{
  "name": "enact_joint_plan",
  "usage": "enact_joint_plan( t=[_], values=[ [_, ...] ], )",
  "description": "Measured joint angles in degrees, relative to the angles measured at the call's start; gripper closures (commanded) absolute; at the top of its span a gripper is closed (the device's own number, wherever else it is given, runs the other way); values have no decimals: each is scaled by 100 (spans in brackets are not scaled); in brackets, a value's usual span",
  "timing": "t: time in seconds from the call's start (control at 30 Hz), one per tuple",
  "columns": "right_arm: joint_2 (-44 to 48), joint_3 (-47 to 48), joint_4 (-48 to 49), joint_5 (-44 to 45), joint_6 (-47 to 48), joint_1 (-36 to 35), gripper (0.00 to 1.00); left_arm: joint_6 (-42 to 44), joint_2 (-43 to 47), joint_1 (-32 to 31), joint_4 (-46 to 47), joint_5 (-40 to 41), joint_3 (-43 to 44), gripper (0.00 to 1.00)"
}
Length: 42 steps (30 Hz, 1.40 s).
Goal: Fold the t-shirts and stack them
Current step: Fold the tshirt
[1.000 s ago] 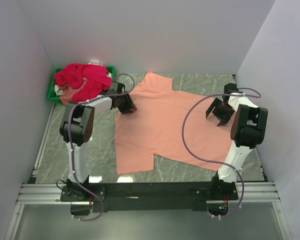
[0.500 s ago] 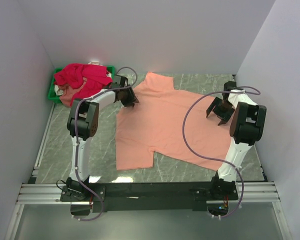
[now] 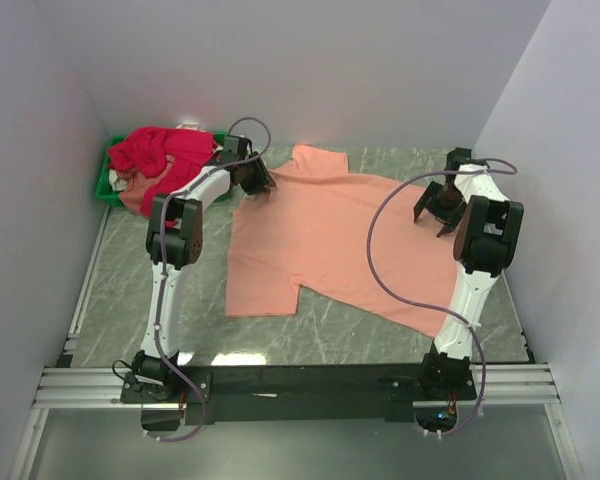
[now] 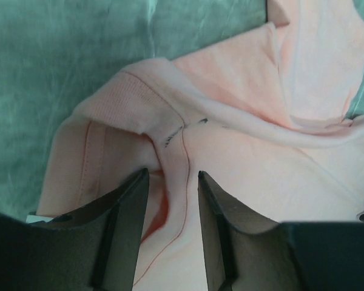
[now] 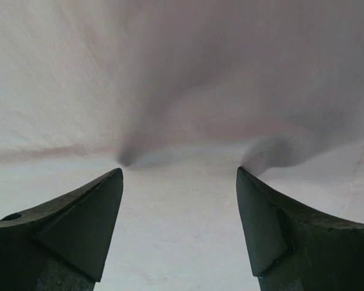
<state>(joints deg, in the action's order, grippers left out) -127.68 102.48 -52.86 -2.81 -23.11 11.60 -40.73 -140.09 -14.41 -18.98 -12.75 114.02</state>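
The salmon-peach t-shirt (image 3: 330, 240) lies spread, slightly askew, in the middle of the table. My left gripper (image 3: 258, 188) is at its far left corner. In the left wrist view the gripper (image 4: 173, 173) is part open around a bunched fold of the t-shirt (image 4: 242, 157) beside a ribbed hem. My right gripper (image 3: 435, 212) is at the shirt's far right edge. In the right wrist view it (image 5: 179, 170) is open, tips pressed into the cloth (image 5: 182, 91), which puckers at both. The crimson-pink t-shirts (image 3: 165, 160) lie heaped at the far left.
A small green bin (image 3: 105, 185) sits under the crimson-pink heap in the far left corner. Grey walls close in the table at the left, the back and the right. Marbled green tabletop (image 3: 120, 290) shows to the left of the shirt and in front of it.
My left gripper has moved away from me and a little right, pulling the shirt's corner with it. The right gripper has moved slightly farther back, and the shirt has shifted and turned.
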Motion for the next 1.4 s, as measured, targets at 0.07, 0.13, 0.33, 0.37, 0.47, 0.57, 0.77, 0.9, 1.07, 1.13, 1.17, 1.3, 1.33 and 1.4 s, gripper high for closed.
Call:
enact_joint_plan(
  t=[0.07, 0.13, 0.33, 0.37, 0.47, 0.57, 0.77, 0.9, 1.07, 1.13, 1.17, 1.3, 1.33, 1.4],
  values=[
    [-120, 221, -87, -2, 4, -20, 19, 50, -168, 26, -26, -37, 282, 54],
    [-291, 496, -184, 0, 4, -44, 19, 83, -317, 48, -26, -66, 509, 54],
    [-673, 1174, -446, -26, 22, -98, 19, 101, -568, 129, 168, -315, 824, 50],
    [-726, 1268, -492, -37, 24, -105, 19, 101, -597, 138, 212, -372, 861, 50],
    [-802, 1449, -551, -129, 48, -114, 19, 105, -623, 151, 256, -455, 911, 49],
    [-802, 1545, -577, -223, 76, -122, 18, 109, -623, 149, 293, -481, 911, 48],
    [-726, 1598, -535, -496, 177, -162, 18, 138, -481, 149, 315, -398, 852, 47],
    [-367, 1386, -411, -621, 216, -210, 18, 275, 166, 146, 221, -188, 428, 46],
    [549, 662, -140, -713, 219, -326, 18, 599, 1932, 74, 192, 435, -1067, 46],
    [927, 337, -44, -730, 219, -396, 18, 752, 2826, -24, 269, 739, -1963, 46],
    [1067, 192, 26, -732, 219, -426, 18, 809, 3204, -87, 243, 879, -2367, 45],
    [1563, -426, 192, -734, 203, -601, 18, 824, 4354, -319, 149, 1309, -3858, 47],
    [1633, -588, 251, -734, 197, -647, 18, 789, 4607, -358, 131, 1423, -4273, 47],
    [1746, -942, 378, -741, 184, -734, 18, 691, 4979, -385, -72, 1672, -4940, 50]
  ],
)
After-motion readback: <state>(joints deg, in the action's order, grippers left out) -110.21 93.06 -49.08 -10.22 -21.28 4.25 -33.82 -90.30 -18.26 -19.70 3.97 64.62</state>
